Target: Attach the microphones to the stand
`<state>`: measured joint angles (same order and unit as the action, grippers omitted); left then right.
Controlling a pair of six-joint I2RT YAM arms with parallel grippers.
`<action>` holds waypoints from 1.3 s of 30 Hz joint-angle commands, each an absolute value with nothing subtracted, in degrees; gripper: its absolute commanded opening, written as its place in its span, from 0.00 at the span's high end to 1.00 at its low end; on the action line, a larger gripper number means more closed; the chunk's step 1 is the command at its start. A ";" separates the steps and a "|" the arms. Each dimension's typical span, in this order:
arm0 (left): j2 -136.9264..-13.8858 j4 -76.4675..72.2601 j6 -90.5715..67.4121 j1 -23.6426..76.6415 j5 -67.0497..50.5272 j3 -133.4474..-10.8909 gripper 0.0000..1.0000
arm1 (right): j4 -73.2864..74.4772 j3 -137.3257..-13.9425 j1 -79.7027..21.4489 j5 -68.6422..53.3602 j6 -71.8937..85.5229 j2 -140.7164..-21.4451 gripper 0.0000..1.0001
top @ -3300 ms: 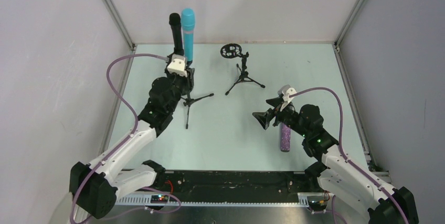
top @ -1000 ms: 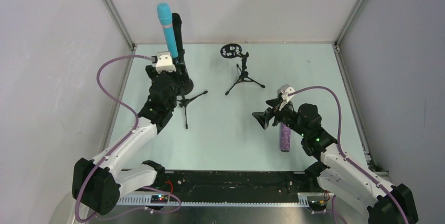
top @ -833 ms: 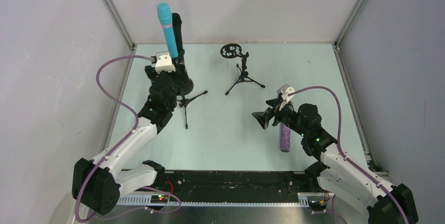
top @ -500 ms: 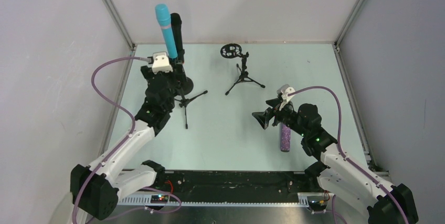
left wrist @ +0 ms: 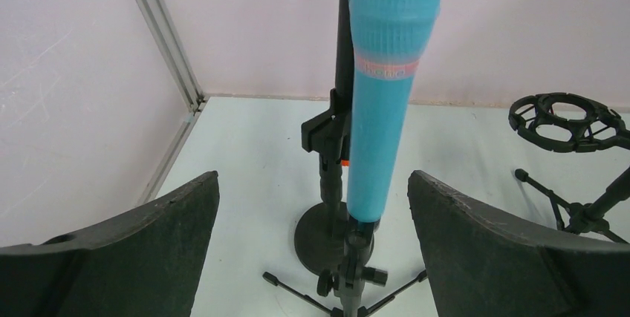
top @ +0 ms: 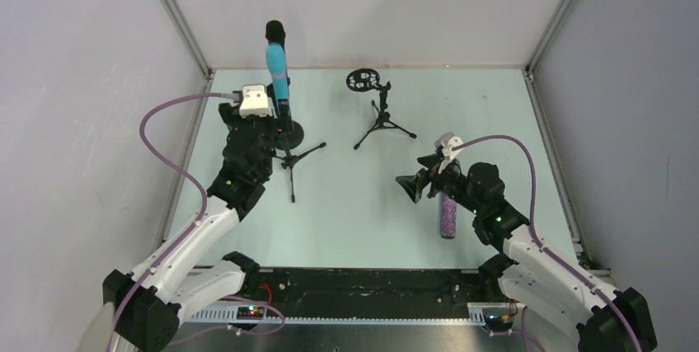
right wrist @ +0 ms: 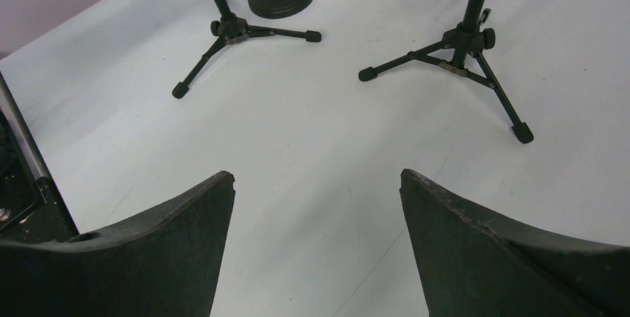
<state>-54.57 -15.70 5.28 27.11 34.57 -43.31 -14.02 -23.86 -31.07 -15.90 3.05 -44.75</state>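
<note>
The left arm (top: 198, 228) reaches far forward, and its left gripper (left wrist: 313, 183) is spread wide, with fingers (left wrist: 148, 243) on either side of the cyan-blue microphone (left wrist: 386, 109) without touching it. The right arm (top: 536, 253) is bent, well to the right of that microphone and nearer the bases. Its right gripper (top: 416, 177) points left, also spread wide and holding nothing.

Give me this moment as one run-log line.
left gripper open, flanking blue microphone upright on tripod stand | black microphone upright behind | purple microphone lying on table | right gripper open, empty
</note>
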 commanded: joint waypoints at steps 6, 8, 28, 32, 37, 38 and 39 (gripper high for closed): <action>-52.96 -18.00 7.94 27.67 36.75 -45.23 0.00 | -16.39 -26.37 -31.46 -16.13 3.50 -44.79 0.14; -52.81 -18.22 8.14 27.67 36.71 -45.11 0.00 | -16.50 -26.37 -31.42 -16.10 3.51 -44.81 0.14; -54.69 -22.84 7.69 34.39 5.34 -43.24 0.00 | -17.15 -26.38 -31.46 -16.58 4.55 -46.15 0.14; -59.39 -22.69 7.35 37.95 -4.24 -43.76 0.00 | -17.10 -26.36 -31.55 -16.64 4.66 -46.31 0.14; -63.73 -22.59 5.28 40.11 -10.44 -44.36 0.00 | -16.67 -26.37 -31.55 -16.52 4.53 -46.25 0.14; -65.09 -22.50 4.66 40.42 -10.89 -44.46 0.00 | -16.63 -26.37 -31.55 -16.46 4.47 -46.28 0.14; -65.81 -22.15 3.19 40.56 -11.03 -44.91 0.00 | -16.58 -26.37 -31.55 -16.49 4.43 -46.34 0.14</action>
<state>-63.70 -21.23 6.11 39.66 -4.84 -43.27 -14.90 -23.86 -31.29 -15.94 4.40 -46.24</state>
